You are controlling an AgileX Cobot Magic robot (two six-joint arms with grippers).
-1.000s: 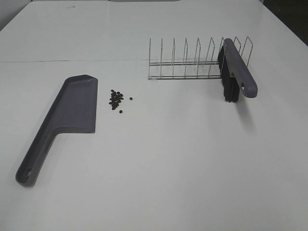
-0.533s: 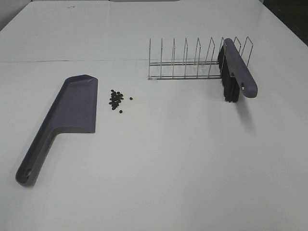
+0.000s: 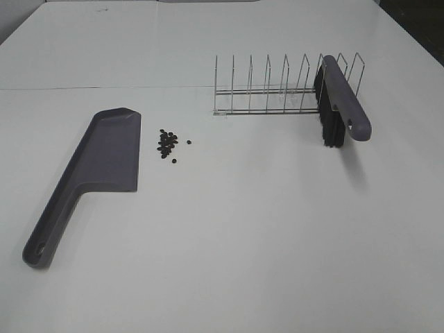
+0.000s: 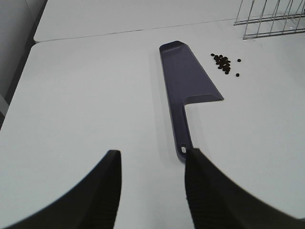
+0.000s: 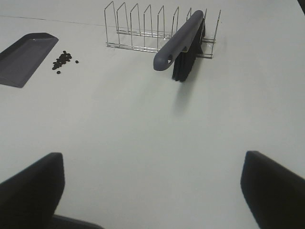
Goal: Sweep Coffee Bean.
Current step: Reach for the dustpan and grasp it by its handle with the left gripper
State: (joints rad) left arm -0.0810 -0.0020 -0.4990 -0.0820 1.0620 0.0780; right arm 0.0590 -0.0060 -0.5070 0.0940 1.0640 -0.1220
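Note:
A small cluster of dark coffee beans (image 3: pixel 167 143) lies on the white table just right of the grey-purple dustpan (image 3: pixel 104 159), which lies flat with its handle toward the front left. A grey brush with black bristles (image 3: pixel 340 104) leans in the right end of a wire rack (image 3: pixel 270 90). Neither gripper shows in the exterior view. In the left wrist view my left gripper (image 4: pixel 153 162) is open and empty, short of the dustpan handle (image 4: pixel 183 138), with the beans (image 4: pixel 223 62) beyond. In the right wrist view my right gripper (image 5: pixel 152 167) is open and empty, well short of the brush (image 5: pixel 183 43).
The white table (image 3: pixel 243 229) has a seam line running across behind the dustpan. The table's left edge shows in the left wrist view (image 4: pixel 28 52). The rack (image 5: pixel 143 28), the beans (image 5: pixel 62 59) and the dustpan (image 5: pixel 21 59) also show in the right wrist view.

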